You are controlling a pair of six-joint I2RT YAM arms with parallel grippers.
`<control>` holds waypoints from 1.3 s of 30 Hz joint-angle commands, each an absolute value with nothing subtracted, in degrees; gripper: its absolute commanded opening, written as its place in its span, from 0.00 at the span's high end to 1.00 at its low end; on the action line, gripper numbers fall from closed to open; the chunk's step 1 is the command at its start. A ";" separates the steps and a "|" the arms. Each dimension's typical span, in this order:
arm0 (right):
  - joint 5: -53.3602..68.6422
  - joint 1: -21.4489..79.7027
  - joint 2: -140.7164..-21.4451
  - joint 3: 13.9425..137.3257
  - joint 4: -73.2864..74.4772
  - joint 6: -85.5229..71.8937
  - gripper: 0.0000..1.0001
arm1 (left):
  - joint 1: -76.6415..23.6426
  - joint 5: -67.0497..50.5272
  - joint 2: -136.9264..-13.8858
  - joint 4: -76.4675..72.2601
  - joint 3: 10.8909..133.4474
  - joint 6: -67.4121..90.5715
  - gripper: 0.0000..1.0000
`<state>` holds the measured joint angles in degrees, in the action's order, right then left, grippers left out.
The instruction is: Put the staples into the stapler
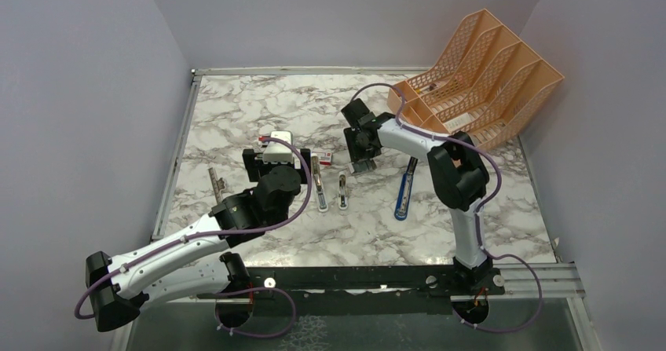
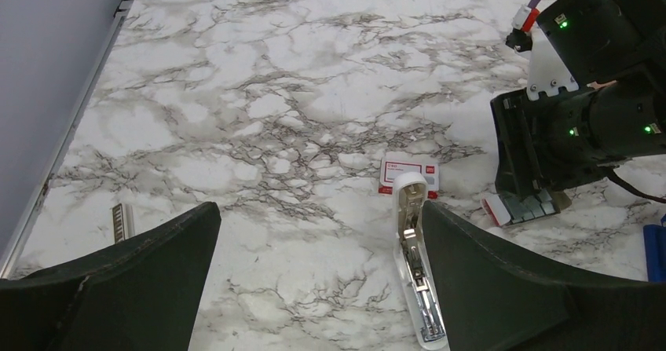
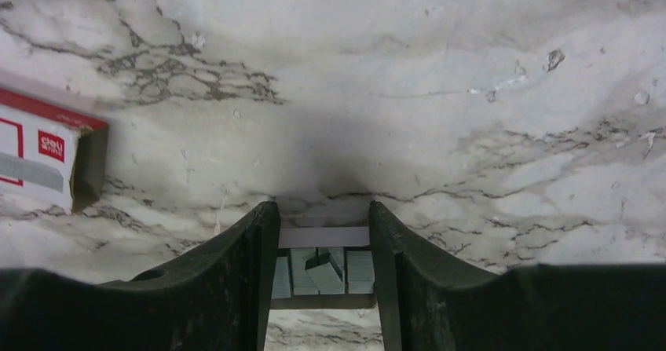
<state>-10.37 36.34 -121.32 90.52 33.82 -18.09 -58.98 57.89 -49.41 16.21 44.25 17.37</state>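
Note:
The stapler [image 1: 320, 184] [image 2: 414, 266] lies hinged open on the marble, its silver channel facing up. It sits just inside the right finger of my left gripper [image 2: 320, 210] [image 1: 271, 162], which is wide open with nothing in it. My right gripper [image 1: 363, 165] [image 3: 323, 210] reaches straight down. Its jaws press both sides of a small cardboard tray [image 3: 323, 236] [image 2: 496, 210] holding several grey blocks of staples [image 3: 326, 268]. A long metal object lies apart near the left edge.
A red-and-white box sleeve [image 1: 322, 157] [image 2: 408, 174] [image 3: 39, 151] lies behind the stapler. A short white-and-silver piece [image 1: 343, 191] and a blue-and-black tool [image 1: 404, 188] lie to its right. An orange file rack [image 1: 479, 76] stands at the back right.

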 commanded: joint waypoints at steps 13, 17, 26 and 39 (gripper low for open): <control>-14.10 37.99 -108.89 84.81 33.84 -19.23 0.60 | -58.80 57.64 -48.68 17.59 46.07 18.62 0.01; -12.65 39.08 -107.91 84.15 34.30 -18.70 0.71 | -58.80 58.13 -48.75 17.58 45.93 18.72 0.01; -9.23 41.30 -108.64 81.35 35.64 -19.36 0.93 | -58.80 58.63 -47.73 17.34 45.56 18.62 0.01; -10.22 42.24 -111.01 80.46 35.23 -19.61 0.90 | -58.80 57.91 -47.35 16.77 45.40 18.19 0.01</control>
<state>-9.98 41.67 -109.62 80.71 34.85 -18.90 -58.98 57.87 -48.42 16.95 44.38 18.17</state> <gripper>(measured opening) 0.134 0.987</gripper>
